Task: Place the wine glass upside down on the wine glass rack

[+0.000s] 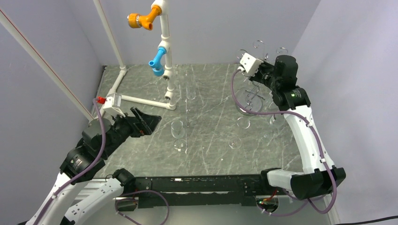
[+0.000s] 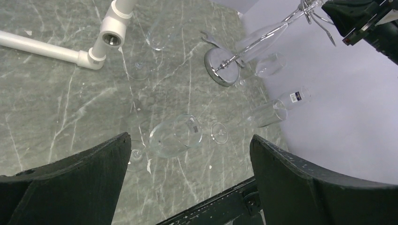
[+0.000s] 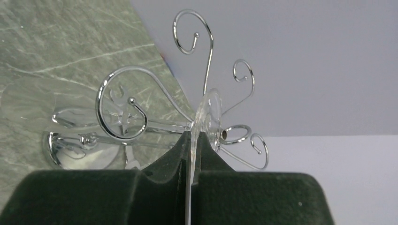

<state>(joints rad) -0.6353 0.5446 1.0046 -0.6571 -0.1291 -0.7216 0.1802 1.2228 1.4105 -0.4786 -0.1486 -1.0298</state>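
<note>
My right gripper [image 3: 195, 140] is shut on the flat foot of a clear wine glass [image 3: 206, 117]. The glass is held upside down among the curled arms of the chrome wine glass rack [image 3: 119, 101], with its stem alongside the centre post and its bowl [image 3: 28, 101] low near the round base [image 3: 80, 157]. From above, the right gripper [image 1: 257, 80] sits at the rack [image 1: 248, 105] at the back right. My left gripper [image 1: 143, 122] is open and empty at the left; in its wrist view the gripper [image 2: 190, 138] frames a glass [image 2: 176, 136] standing on the table.
A white pipe frame [image 1: 166, 70] with orange and blue fittings stands at the back left. Several more clear glasses are on the grey marble table, one near the middle [image 1: 177, 129], others toward the right [image 1: 234, 141] [image 1: 243, 123]. Grey walls close in both sides.
</note>
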